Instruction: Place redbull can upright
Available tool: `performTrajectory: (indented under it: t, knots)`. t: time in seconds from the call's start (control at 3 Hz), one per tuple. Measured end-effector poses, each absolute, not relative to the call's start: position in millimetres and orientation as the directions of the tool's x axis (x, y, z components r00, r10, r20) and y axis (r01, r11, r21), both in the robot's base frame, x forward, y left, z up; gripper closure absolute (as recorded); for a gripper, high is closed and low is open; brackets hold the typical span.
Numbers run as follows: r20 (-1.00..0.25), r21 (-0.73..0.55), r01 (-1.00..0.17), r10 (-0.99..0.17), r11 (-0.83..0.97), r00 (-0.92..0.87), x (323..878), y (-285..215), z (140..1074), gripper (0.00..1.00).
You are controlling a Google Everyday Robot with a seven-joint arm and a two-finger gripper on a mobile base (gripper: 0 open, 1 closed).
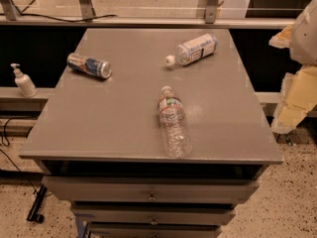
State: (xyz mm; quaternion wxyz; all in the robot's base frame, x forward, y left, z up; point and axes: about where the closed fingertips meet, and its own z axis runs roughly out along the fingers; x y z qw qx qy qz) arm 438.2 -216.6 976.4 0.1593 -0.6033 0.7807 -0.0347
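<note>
The redbull can (89,65) lies on its side at the back left of the grey cabinet top (114,118), its silver top pointing right. It is blue and silver with a red mark. My gripper (297,78) shows only as a pale white and yellow shape at the right edge of the view. It is beside the cabinet, far to the right of the can, and touches nothing on the top.
A clear plastic water bottle (173,123) lies on its side near the front middle. A white-capped bottle with a blue-white label (194,49) lies at the back right. A soap dispenser (22,82) stands on the ledge at left. Drawers (148,190) sit below the front edge.
</note>
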Motion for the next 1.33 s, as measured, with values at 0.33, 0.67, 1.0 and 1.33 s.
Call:
performTrajectory:
  t: [0.33,0.67,1.0,1.33]
  knots:
    - [-0.207,-0.247,-0.931,-0.953,0.27,-0.221,438.2,-216.6,976.5,0.0]
    - [-0.236,-0.224,-0.941,-0.951,0.253,-0.199,437.4,-177.1,981.3,0.0]
    - [-0.287,-0.21,-0.947,-0.941,0.243,-0.178,443.3,-108.7,993.7,0.0]
    - [-0.383,-0.211,-0.935,-0.904,0.286,-0.191,459.3,-39.5,1014.3,0.0]
